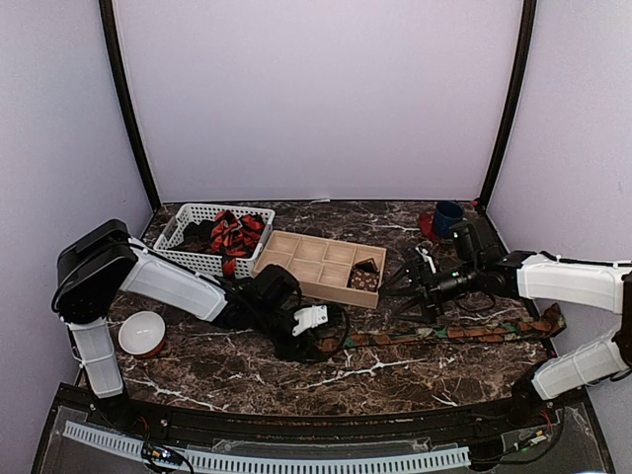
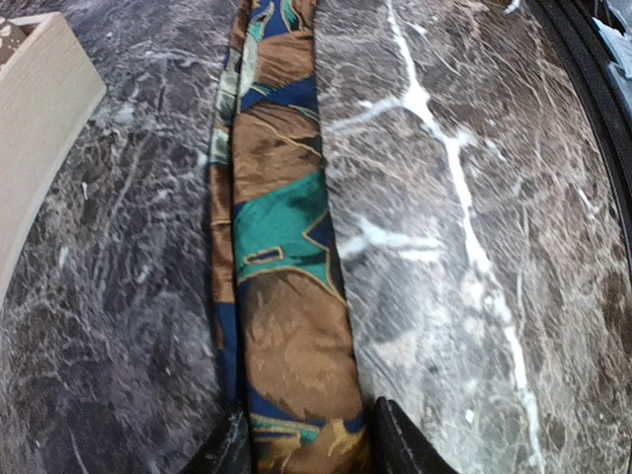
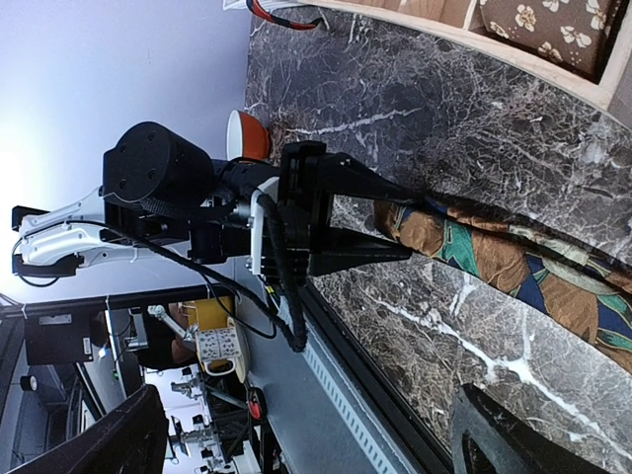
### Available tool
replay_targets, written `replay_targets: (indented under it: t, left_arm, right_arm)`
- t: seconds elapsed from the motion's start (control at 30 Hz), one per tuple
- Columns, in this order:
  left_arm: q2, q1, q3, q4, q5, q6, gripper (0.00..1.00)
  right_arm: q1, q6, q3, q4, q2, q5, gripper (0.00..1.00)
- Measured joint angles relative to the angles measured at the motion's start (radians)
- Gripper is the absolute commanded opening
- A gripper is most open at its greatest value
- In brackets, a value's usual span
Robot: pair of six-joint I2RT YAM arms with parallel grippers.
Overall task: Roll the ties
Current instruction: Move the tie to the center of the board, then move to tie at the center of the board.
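Observation:
A brown-orange tie [image 1: 444,334] with green and blue patches lies stretched flat along the front of the marble table, from centre to right. My left gripper [image 1: 320,343] is down at its left end. In the left wrist view the two fingers [image 2: 306,449] press against both edges of the tie [image 2: 286,296]. The right wrist view shows the left gripper [image 3: 395,222] pinching the end of that tie [image 3: 494,257]. My right gripper [image 1: 407,284] hovers open above the table, behind the middle of the tie, its fingers [image 3: 513,439] wide apart with nothing between them.
A white basket [image 1: 188,222] at the back left holds red-and-black striped ties [image 1: 235,235]. A wooden compartment tray [image 1: 316,262] holds a rolled brown dotted tie [image 1: 365,278]. A red-and-white bowl [image 1: 141,333] sits front left, and a blue cup [image 1: 447,217] back right.

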Motion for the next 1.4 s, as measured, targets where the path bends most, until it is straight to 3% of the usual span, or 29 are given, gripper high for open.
replay_targets:
  t: [0.07, 0.3, 0.37, 0.43, 0.53, 0.67, 0.83, 1.0, 1.13, 1.23, 1.4]
  left_arm:
    - [-0.024, 0.0, -0.031, -0.005, 0.014, -0.001, 0.39]
    - [-0.152, 0.0, -0.151, -0.059, 0.04, -0.042, 0.5]
    - [-0.153, 0.0, -0.138, -0.072, 0.04, -0.052, 0.56]
    - [-0.153, 0.0, -0.116, -0.077, 0.04, -0.058, 0.65]
    - [-0.153, 0.0, -0.087, -0.063, 0.039, -0.073, 0.75]
    - [-0.14, -0.004, -0.056, -0.034, 0.052, -0.093, 0.8]
    - [-0.039, -0.018, -0.008, 0.021, 0.065, -0.106, 0.82]
    - [0.04, -0.022, 0.03, 0.051, 0.067, -0.105, 0.73]
    - [0.064, -0.022, 0.049, 0.068, 0.07, -0.101, 0.5]
    - [0.065, -0.023, 0.049, 0.061, 0.076, -0.082, 0.31]
    - [0.065, -0.023, 0.048, 0.037, 0.095, -0.026, 0.22]
  right_arm:
    - [0.0, 0.0, 0.0, -0.003, 0.0, 0.0, 0.99]
    - [0.0, 0.0, -0.001, 0.003, 0.005, 0.0, 0.99]
    - [0.0, 0.0, -0.001, 0.002, 0.014, 0.0, 0.97]
    - [0.003, -0.003, 0.003, 0.0, 0.028, 0.108, 0.96]
    - [0.001, -0.096, 0.013, -0.009, 0.045, 0.136, 0.96]
    - [0.001, -0.149, 0.027, -0.016, 0.045, 0.156, 0.95]
    - [-0.006, -0.195, 0.045, -0.068, 0.061, 0.203, 0.86]
    - [-0.047, -0.231, 0.055, -0.16, 0.132, 0.291, 0.75]
    - [-0.066, -0.256, 0.055, -0.213, 0.205, 0.354, 0.69]
    - [-0.067, -0.285, 0.068, -0.262, 0.257, 0.396, 0.59]
    - [-0.067, -0.343, 0.095, -0.317, 0.301, 0.425, 0.51]
